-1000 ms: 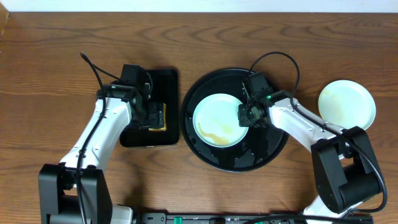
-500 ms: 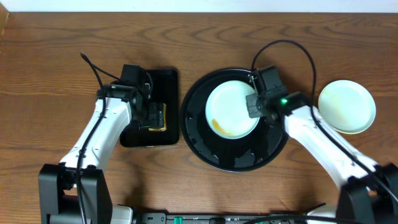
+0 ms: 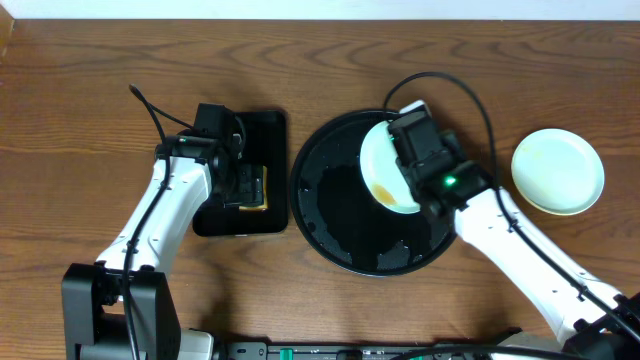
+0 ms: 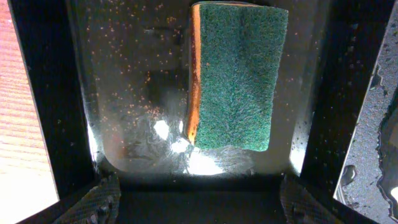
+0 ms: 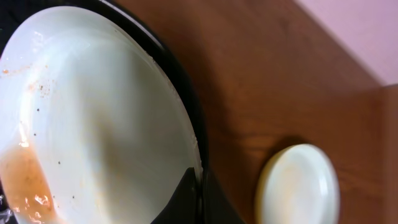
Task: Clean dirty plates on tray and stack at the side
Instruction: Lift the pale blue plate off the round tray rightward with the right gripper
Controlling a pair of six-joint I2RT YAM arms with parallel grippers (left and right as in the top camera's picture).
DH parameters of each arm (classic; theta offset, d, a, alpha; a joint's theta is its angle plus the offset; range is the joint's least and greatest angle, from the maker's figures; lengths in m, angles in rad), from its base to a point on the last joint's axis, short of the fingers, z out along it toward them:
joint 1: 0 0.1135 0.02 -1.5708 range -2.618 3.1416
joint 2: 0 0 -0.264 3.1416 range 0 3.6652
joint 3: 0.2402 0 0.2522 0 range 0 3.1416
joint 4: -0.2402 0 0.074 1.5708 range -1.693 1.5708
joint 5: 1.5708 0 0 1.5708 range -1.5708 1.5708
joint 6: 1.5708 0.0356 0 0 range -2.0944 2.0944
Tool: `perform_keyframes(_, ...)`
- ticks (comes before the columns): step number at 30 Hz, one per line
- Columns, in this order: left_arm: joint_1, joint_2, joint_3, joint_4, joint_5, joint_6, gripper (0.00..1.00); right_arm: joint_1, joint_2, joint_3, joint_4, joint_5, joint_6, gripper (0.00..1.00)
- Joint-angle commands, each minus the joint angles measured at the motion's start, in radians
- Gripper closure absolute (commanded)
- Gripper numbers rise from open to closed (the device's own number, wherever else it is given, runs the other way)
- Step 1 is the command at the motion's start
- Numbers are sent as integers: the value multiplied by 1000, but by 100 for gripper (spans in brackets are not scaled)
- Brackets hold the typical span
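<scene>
Right fingers (image 5: 189,196) clamp the smeared plate (image 5: 93,124) by its rim — left fingers (image 4: 102,199), apart, hang above the sponge (image 4: 233,74), long axis crossing their gap

- Smeared plate (image 3: 375,160): pale, brown smear (image 3: 383,195) near its lower edge, tilted above the tray's right half.
- Clean plate (image 3: 558,171): pale yellow, flat on the tabletop (image 3: 100,80), right of the tray.
- Tray (image 3: 340,215): round, black, wet.

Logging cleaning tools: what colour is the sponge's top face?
The sponge is dark green; best in left wrist view.
</scene>
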Motion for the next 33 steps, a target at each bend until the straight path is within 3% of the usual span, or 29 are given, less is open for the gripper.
perform_keyframes(1, 2, 1, 16, -3, -12, -10, 17, 63, -21, 14, 16, 190, -33, 99)
perform_keyframes(12, 2, 1, 16, -3, -12, -10, 17, 174, -21, 14, 103, 362, -67, 99)
perform_keyframes(33, 2, 1, 16, -3, -12, -10, 17, 188, -21, 14, 154, 455, -92, 99)
